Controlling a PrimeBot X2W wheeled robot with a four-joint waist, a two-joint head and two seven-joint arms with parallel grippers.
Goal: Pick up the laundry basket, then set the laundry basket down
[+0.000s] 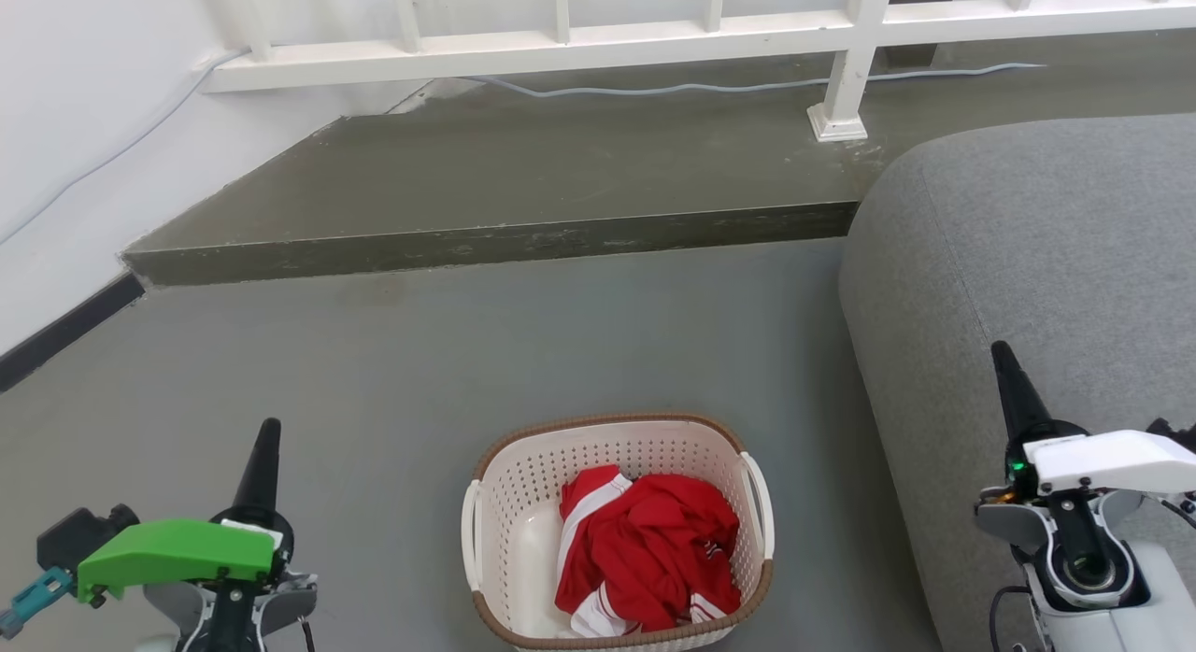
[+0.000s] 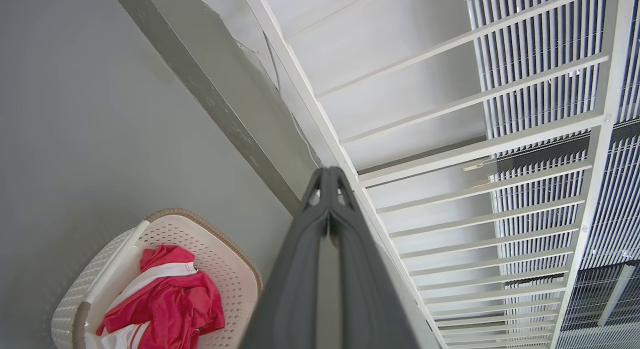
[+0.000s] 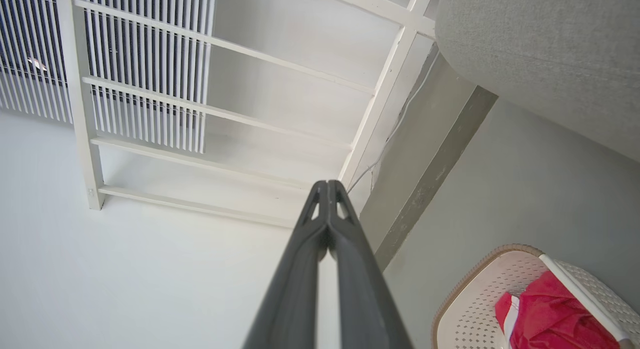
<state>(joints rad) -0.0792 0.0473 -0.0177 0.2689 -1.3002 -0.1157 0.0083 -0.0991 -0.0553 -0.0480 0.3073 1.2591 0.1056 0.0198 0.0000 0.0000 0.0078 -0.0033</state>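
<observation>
Cream plastic with a brown woven-look rim, the laundry basket [image 1: 528, 489] stands upright on the grey floor [image 1: 374, 372] between our two arms, a crumpled red garment [image 1: 654, 549] inside it and a white handle [image 1: 759, 503] on each side. Our left pincer [image 1: 269, 437] hangs off to its left and our right pincer [image 1: 1004, 358] off to its right, near the grey sofa [image 1: 1028, 260]; each is well apart from the basket, its two fingers pressed together on nothing. We judge that this fits two stages alike: the basket waiting to be lifted, or already set down again with our arms clear of it. Whichever it is, handling this basket well means taking both handles evenly, so that it rides level and the garment does not spill, and minding the sofa that crowds its right side.
</observation>
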